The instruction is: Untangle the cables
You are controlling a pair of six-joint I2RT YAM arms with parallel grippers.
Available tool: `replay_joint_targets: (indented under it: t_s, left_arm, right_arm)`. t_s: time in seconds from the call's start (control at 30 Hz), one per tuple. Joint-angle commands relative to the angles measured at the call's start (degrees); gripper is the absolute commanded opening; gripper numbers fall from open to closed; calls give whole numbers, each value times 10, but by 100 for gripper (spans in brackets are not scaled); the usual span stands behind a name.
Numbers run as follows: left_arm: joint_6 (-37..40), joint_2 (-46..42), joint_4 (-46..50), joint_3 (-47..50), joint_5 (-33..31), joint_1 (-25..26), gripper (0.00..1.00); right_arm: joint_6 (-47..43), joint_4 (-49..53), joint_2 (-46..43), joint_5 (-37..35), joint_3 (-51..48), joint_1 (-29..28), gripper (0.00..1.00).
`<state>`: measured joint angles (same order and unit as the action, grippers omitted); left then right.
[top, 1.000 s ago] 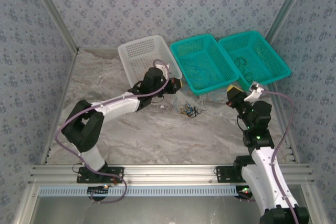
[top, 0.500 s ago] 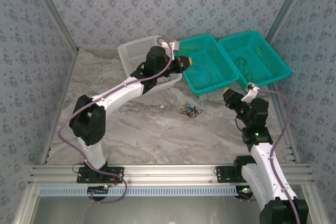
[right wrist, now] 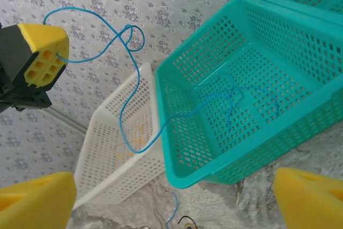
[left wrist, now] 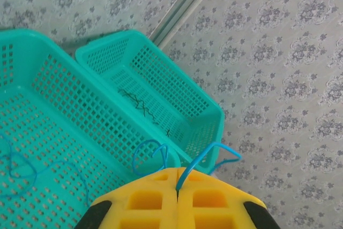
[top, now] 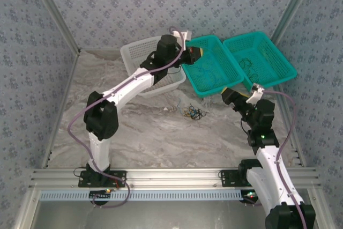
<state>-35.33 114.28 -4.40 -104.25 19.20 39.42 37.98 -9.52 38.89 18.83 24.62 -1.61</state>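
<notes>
Your left fingers clench the blue wire; your right fingers stand released. The wire's tail crosses the teal basket rim next to the white basket: pulling may snag it there.

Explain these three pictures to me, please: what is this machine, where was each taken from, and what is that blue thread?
These are two robot arms bolted to the near edge of a table, each ending in a two-finger gripper with yellow pads. The wide picture looks down from above and behind them; the other two come from small cameras on the wrists. The left gripper is shut on a thin blue wire, holding it up beside the middle teal basket, into which the wire trails. The right gripper stands open, holding nothing. On the table lies a small clump of wires, yellow, blue and black. Behind it stand a white basket and a second teal basket with dark wires inside.
</notes>
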Motion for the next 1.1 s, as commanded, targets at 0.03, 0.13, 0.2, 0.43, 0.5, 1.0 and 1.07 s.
replay_joint_targets:
  t_s: [0.03,0.13,0.2,0.43,0.5,1.0,1.07]
  left_arm:
    - [32,32,31,-53,-13,0,0]
    - [42,54,46,-91,-18,0,0]
    - [50,71,63,-118,-23,0,0]
    - [86,128,127,-202,-53,0,1]
    - [95,149,143,-228,-58,0,4]
    - [135,242,270,-329,-127,0,56]
    - [136,243,286,-334,-141,0,68]
  right_arm:
    - [-10,29,-8,-9,24,-11,100]
    - [-14,46,-8,-9,31,-19,100]
    - [-39,57,-7,-2,37,-24,100]
    - [-59,111,-8,-7,59,-39,100]
    - [-60,117,-12,-9,60,-41,100]
    - [-70,159,-15,-26,77,-47,100]
    - [-70,156,-13,-27,78,-47,100]
